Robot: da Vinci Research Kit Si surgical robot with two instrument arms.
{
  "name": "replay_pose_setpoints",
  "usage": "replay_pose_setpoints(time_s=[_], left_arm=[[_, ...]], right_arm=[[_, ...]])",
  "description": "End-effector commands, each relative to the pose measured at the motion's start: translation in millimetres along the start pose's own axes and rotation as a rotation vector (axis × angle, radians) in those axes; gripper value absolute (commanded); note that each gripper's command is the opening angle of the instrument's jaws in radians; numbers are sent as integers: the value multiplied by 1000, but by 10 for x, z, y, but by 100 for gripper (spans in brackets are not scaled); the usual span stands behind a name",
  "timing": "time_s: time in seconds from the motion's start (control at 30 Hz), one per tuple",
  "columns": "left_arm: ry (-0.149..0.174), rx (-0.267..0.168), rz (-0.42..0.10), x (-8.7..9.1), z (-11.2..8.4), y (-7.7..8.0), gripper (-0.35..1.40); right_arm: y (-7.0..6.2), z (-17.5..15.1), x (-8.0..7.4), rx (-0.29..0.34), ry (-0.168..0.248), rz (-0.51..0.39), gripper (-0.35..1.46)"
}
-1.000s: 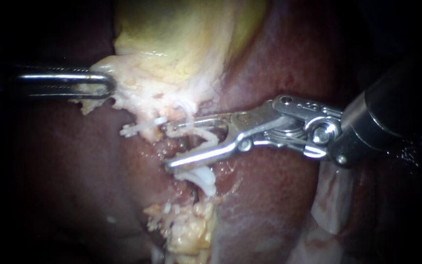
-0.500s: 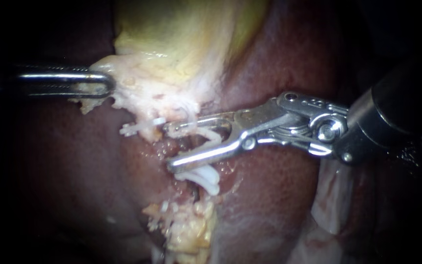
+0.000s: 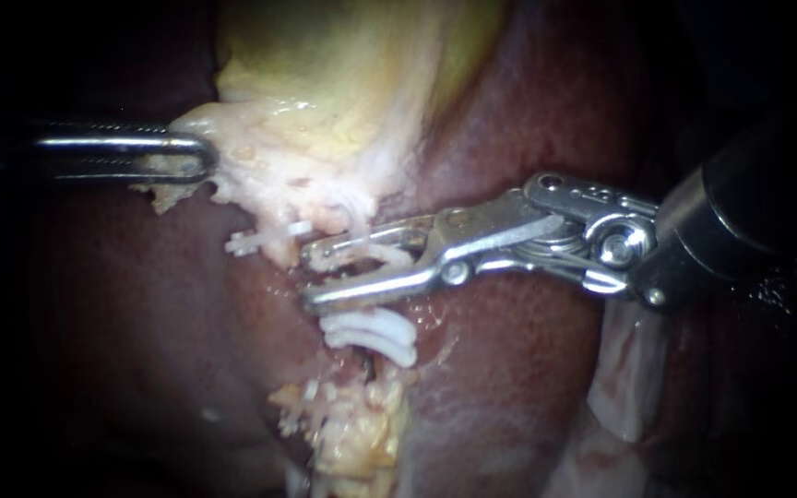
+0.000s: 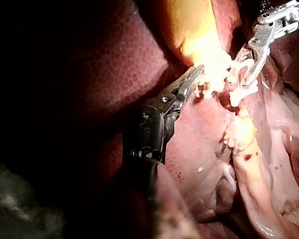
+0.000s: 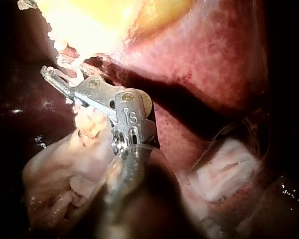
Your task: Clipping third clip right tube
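Your right instrument (image 3: 308,273) is shiny silver metal w/ round pivot screws, dark shaft; left instrument (image 3: 200,159) has slim silver tip, blk shaft.

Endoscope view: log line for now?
left tool: jaws shut on gallbladder | right tool: jaws clamp clip across tube | two clips just below

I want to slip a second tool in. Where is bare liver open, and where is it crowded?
Open: the liver below my left instrument, left of the clips; also liver below my right instrument. Crowded: the tube, gripped by the right instrument between gallbladder and clips.
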Motion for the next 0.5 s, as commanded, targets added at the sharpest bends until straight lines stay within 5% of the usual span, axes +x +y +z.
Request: replay_pose_setpoints(time_s=[0.03,0.27,0.5], left_arm=[[0,0,0,0,0,0,-35],[0,0,0,0,0,-1,-35],[-1,-3,0,0,0,-1,-35]], right_arm=[[0,-1,0,0,0,-1,-3],[0,-1,0,1,2,-1,-35],[1,-2,-1,-3,-2,-2,-35]])
